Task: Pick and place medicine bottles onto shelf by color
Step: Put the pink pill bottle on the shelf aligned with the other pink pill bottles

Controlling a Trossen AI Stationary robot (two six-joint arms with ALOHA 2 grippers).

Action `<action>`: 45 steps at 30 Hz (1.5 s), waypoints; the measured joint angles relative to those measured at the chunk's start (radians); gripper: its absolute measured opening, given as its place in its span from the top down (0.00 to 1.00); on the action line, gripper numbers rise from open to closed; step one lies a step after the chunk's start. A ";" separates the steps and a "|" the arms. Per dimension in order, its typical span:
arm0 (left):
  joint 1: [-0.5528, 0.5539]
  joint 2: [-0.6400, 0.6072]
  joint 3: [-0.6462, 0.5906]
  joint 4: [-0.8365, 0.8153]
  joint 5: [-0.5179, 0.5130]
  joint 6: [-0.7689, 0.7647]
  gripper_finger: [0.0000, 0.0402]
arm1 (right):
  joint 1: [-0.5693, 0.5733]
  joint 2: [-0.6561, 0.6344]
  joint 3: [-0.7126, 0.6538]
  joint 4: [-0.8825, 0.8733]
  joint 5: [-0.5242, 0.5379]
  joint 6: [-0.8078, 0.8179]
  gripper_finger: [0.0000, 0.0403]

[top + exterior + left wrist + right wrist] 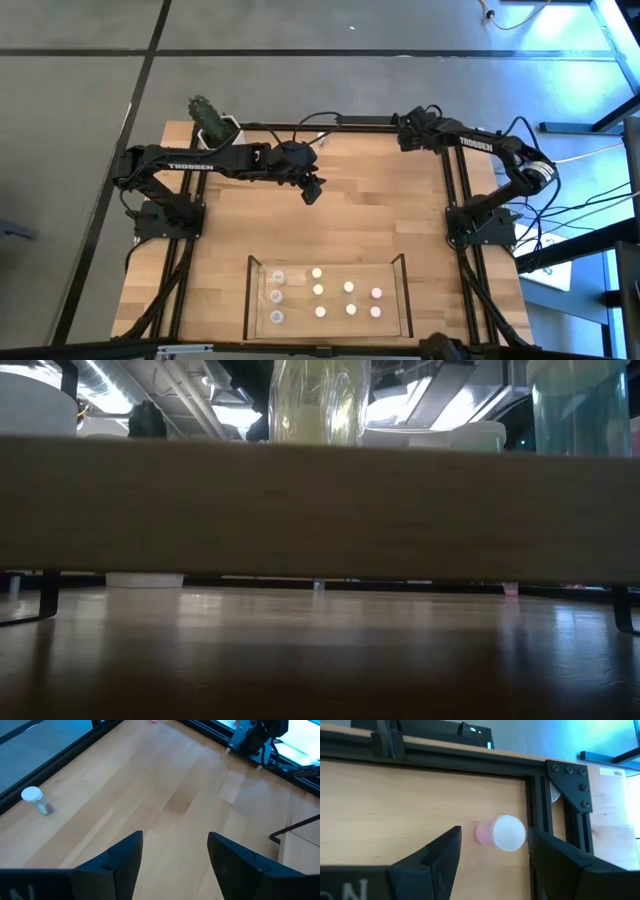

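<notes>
Ten round, pale-capped medicine bottles in the wooden shelf.

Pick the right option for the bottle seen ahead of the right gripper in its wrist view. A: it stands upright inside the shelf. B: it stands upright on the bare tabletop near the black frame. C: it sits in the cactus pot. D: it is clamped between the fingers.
B: the pinkish bottle stands upright, white cap facing the camera, on the wood beside the black frame, ahead of the open right gripper.
</notes>
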 joint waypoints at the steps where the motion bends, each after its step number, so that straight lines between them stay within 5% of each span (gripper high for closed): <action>1: 0.000 0.000 0.000 0.000 0.000 0.000 0.46 | 0.000 0.008 0.000 0.000 0.000 0.000 0.43; 45: -0.031 0.000 0.000 0.000 0.002 0.006 0.46 | 0.014 0.101 0.001 -0.018 0.077 -0.080 0.43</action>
